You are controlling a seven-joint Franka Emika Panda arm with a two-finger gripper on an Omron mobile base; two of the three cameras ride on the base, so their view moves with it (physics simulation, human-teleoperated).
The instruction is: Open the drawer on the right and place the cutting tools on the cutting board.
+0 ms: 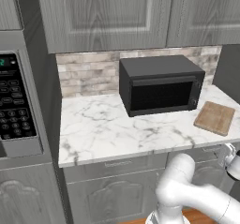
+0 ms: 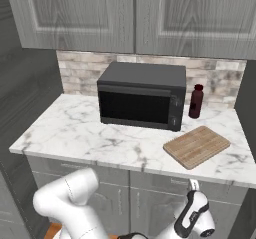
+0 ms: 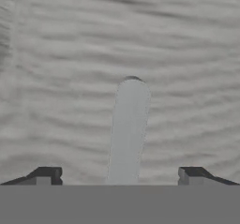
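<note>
The end effector (image 3: pixel 120 174) sits nearest, its two dark fingertips (image 3: pixel 46 173) standing wide apart with nothing between them. Close ahead of them in the hand view is the grey wood-grain front of the drawer (image 3: pixel 70 54), with its pale rounded handle (image 3: pixel 127 129) lined up between the tips; whether the tips touch the panel cannot be told. In the right base view the hand hangs low, in front of the cabinets under the right end of the worktop (image 2: pixel 75 128), and the drawer there is shut. On the white marbled worktop the cutting board (image 2: pixel 196 146) lies flat near the front right edge, turned at an angle, bare on top. The black microwave (image 2: pixel 141 95) stands behind and to its left, against the brick backsplash. A dark red bottle (image 2: pixel 196 101) stands upright just right of the microwave, behind the board.
</note>
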